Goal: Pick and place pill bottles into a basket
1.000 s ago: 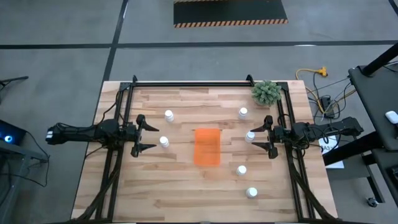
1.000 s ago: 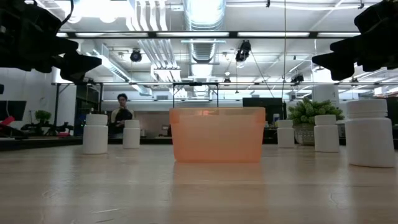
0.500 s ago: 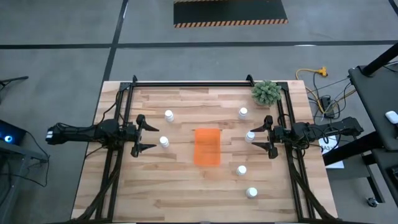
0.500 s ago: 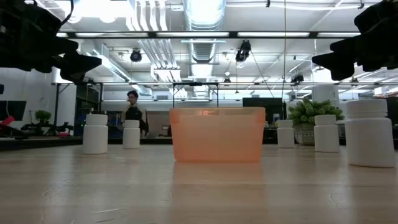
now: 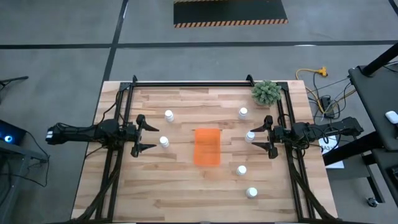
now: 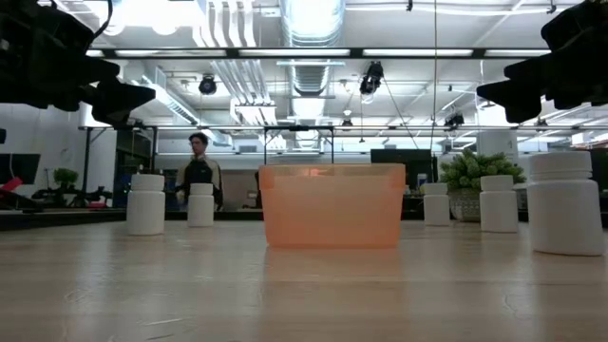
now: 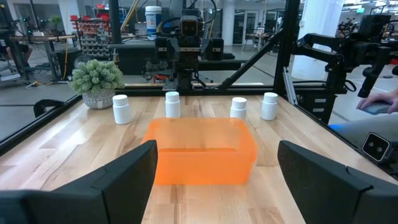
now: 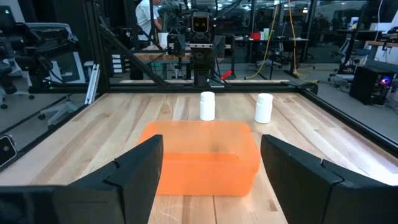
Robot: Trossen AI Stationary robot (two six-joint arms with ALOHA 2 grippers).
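- The small bright orange rectangular plastic basket (image 5: 207, 147) sits near the middle of the light wooden slatted desk (image 5: 186, 193), with nothing inside it in the high view.
- Six small white cylindrical pill bottles with white caps stand upright on the desk, all outside the basket.
- Two bottles are on the left arm's side: one (image 5: 168, 115) farther toward the desk's far edge, one (image 5: 164, 142) just beside the left claw's fingertips.
- Four are on the right arm's side: one (image 5: 243, 112) near the green bushy plant in a pale pot (image 5: 266, 93), one (image 5: 249, 137) close against the right claw's fingertips, one (image 5: 242, 170) nearer the front, and one (image 5: 251, 192) nearest the desk's front edge.
- The left claw (image 5: 145, 135) hangs above the desk's left side, pointing at the basket, its two dark fingers spread wide with nothing between them; in the left wrist view the basket (image 7: 203, 152) shows in the gap.
- The right claw (image 5: 257, 139) hangs above the right side, facing the basket, fingers apart and holding nothing; the right wrist view shows the basket (image 8: 203, 157) between them.
- In the low view both claws are raised clear of the desk, and the basket (image 6: 332, 205) stands in the centre.
- A person (image 6: 199, 173) in dark clothes stands in the room beyond the desk.
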